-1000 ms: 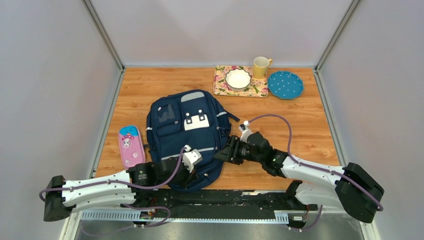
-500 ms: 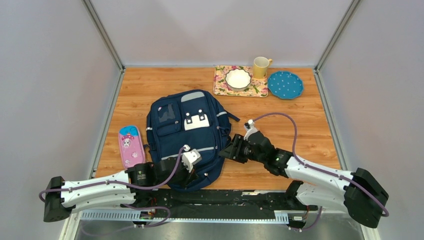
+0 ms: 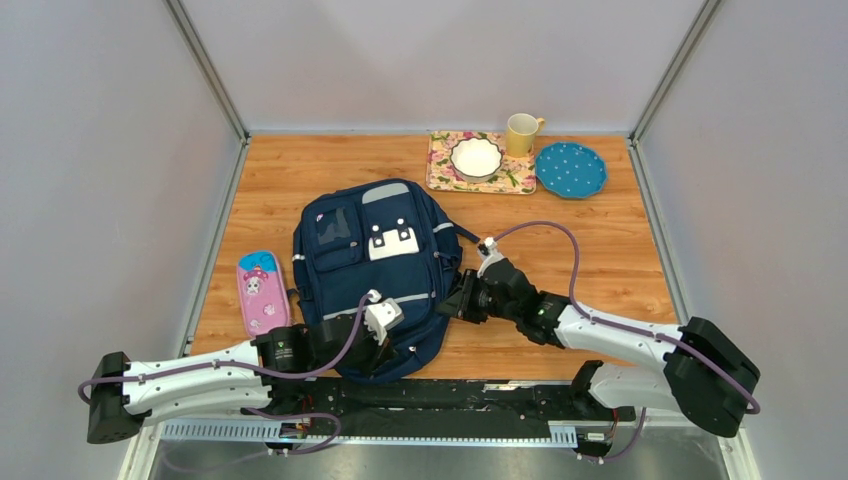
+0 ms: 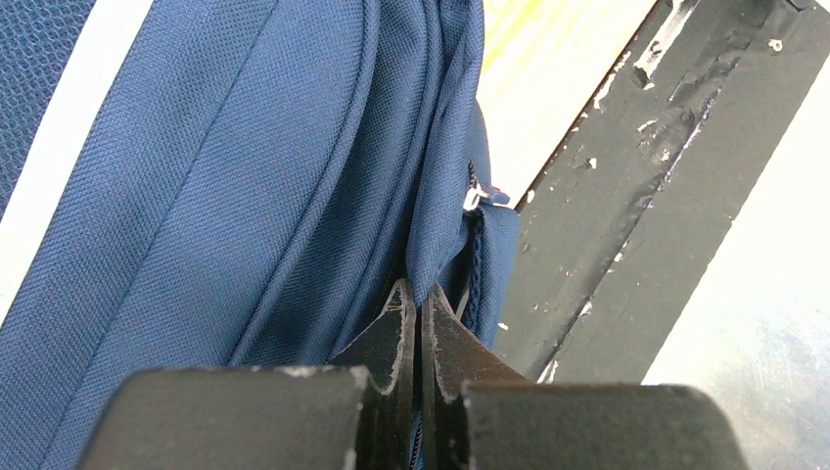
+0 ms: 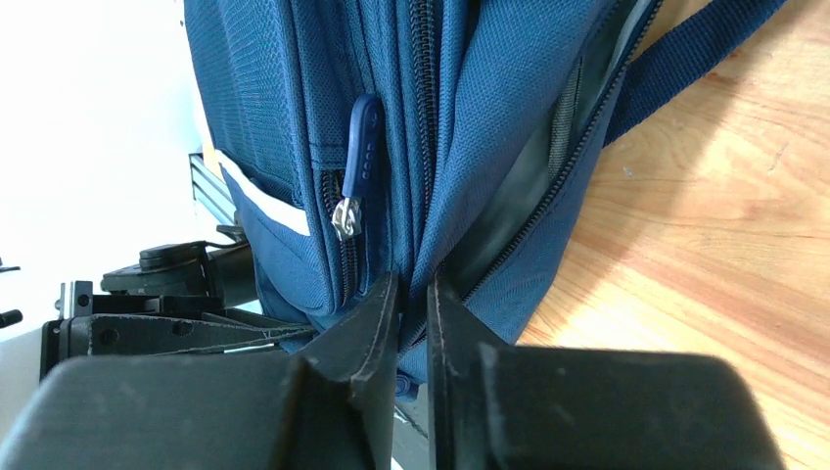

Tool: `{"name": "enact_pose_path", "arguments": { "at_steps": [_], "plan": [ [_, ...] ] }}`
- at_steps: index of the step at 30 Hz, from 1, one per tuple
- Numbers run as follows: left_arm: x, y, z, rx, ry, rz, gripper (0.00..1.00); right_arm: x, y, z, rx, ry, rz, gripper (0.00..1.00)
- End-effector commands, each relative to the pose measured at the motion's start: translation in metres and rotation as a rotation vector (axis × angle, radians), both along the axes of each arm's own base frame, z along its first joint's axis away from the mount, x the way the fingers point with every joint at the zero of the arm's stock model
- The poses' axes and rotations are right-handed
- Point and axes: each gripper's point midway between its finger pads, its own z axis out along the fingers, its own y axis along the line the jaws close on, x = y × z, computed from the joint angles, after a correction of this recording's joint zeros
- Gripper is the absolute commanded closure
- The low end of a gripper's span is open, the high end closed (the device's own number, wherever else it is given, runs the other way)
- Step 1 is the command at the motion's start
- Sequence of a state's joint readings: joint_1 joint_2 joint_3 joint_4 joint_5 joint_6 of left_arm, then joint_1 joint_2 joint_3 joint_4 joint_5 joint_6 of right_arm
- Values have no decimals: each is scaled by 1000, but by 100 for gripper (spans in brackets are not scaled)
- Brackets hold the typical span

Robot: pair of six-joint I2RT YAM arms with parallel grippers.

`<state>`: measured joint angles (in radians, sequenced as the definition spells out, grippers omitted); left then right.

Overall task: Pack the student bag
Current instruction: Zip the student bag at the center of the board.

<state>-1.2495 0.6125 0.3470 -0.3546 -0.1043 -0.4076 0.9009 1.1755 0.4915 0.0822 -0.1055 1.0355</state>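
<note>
The navy student bag [image 3: 375, 262] lies flat on the wooden table, front pockets up. My left gripper [image 3: 384, 347] is at its near edge; in the left wrist view it [image 4: 418, 290] is shut on a fold of the bag's blue fabric [image 4: 245, 166]. My right gripper [image 3: 458, 300] is at the bag's right side; in the right wrist view it [image 5: 411, 281] is shut on a fold of the bag [image 5: 489, 88] beside an open zipper line. A blue zipper pull [image 5: 360, 147] hangs just left of that fold.
A pink pencil case [image 3: 262, 291] lies left of the bag. At the back right stand a floral mat [image 3: 440, 172] with a white bowl [image 3: 476, 157], a yellow mug [image 3: 521, 133] and a blue dotted plate [image 3: 570, 169]. A black rail [image 4: 626, 186] runs along the near edge.
My right gripper drew slightly right, then came back left against the bag's right side, the forearm dropping lower. My left arm and the bag have not moved.
</note>
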Motion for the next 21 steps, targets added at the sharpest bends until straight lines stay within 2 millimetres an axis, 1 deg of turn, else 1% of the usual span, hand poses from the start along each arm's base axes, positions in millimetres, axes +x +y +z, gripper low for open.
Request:
{"name": "enact_pose_path", "arguments": {
  "at_steps": [1, 2, 3, 4, 5, 7, 8, 10, 11, 12, 13, 14, 15, 16, 17, 18, 19, 20, 21],
  "plan": [
    [5, -14, 24, -81, -18, 10, 100, 16, 6, 38, 23, -118, -12, 98],
    [5, -13, 23, -68, -17, 9, 100, 15, 2, 40, -4, -133, -3, 100],
    [5, -11, 20, -48, -14, 9, 100, 16, -2, 40, -33, -137, -7, 100],
    [4, -7, 15, -19, -6, 12, 100, 17, -3, 46, -43, -150, -4, 100],
    [5, -6, 15, -7, -6, 13, 100, 16, -5, 56, -49, -170, 6, 100],
    [4, 0, 5, 52, 6, 15, 100, 16, -4, 73, -27, -197, 15, 100],
    [4, 0, 6, 59, 6, 14, 100, 17, -2, 90, 3, -221, 15, 100],
    [4, 1, 1, 85, 12, 11, 100, 17, -3, 100, 7, -229, 11, 100],
    [3, 0, 1, 87, 12, 8, 100, 16, -6, 97, -24, -208, 9, 100],
    [4, 0, 1, 93, 11, 7, 100, 20, -6, 110, -28, -219, -6, 100],
    [4, 0, 1, 93, 10, 8, 100, 19, -16, 98, -114, -183, -27, 100],
    [5, -1, 2, 92, 8, 11, 100, 20, -22, 91, -179, -167, -42, 100],
    [6, -1, 4, 87, 5, 15, 100, 29, -27, 106, -245, -232, -90, 100],
    [7, 0, 4, 89, -3, 21, 100, 23, -45, 92, -369, -215, -101, 100],
    [8, 0, 7, 81, -7, 28, 100, 25, -53, 86, -453, -232, -123, 100],
    [9, 0, 9, 74, -10, 30, 100, 29, -63, 85, -531, -269, -158, 100],
    [10, 0, 10, 68, -17, 35, 100, 27, -73, 77, -608, -253, -148, 100],
    [11, 1, 10, 66, -20, 40, 100, 28, -78, 73, -644, -252, -155, 100],
    [11, 1, 13, 53, -24, 44, 100, 27, -81, 71, -668, -258, -155, 85]
  ]
}}
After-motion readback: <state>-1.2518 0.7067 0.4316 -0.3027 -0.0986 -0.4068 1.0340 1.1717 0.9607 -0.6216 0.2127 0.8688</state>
